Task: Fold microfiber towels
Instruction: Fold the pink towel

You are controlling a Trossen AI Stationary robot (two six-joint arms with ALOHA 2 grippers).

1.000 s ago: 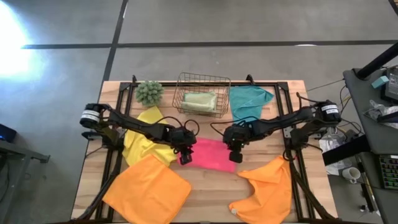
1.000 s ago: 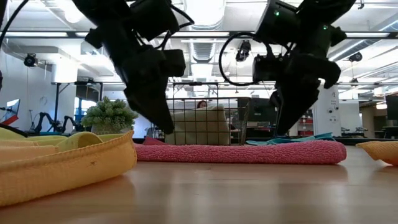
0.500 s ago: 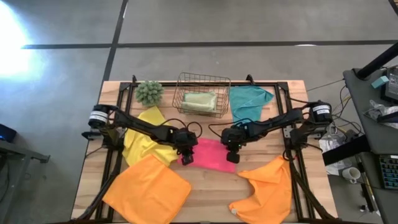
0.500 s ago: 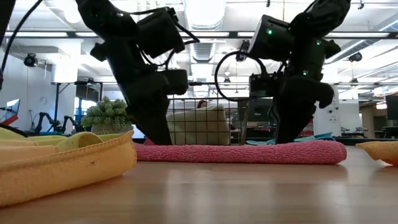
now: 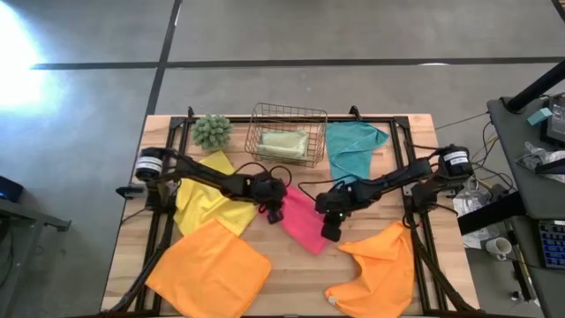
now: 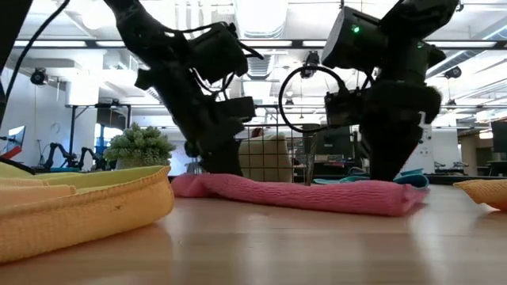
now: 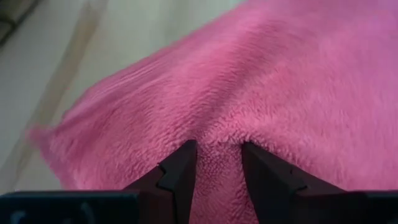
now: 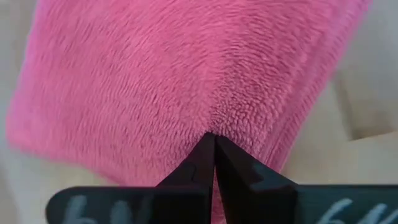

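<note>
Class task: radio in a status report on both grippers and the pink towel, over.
Left gripper part open on pink towel. Right gripper shut on it. Towel flat on table. Nothing blocking.

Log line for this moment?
left gripper: part open on pink towel | right gripper: shut on same towel | towel: on table

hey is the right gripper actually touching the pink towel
Touching. The right wrist view shows the right gripper shut, fingertips pinching a ridge of the pink towel.
</note>
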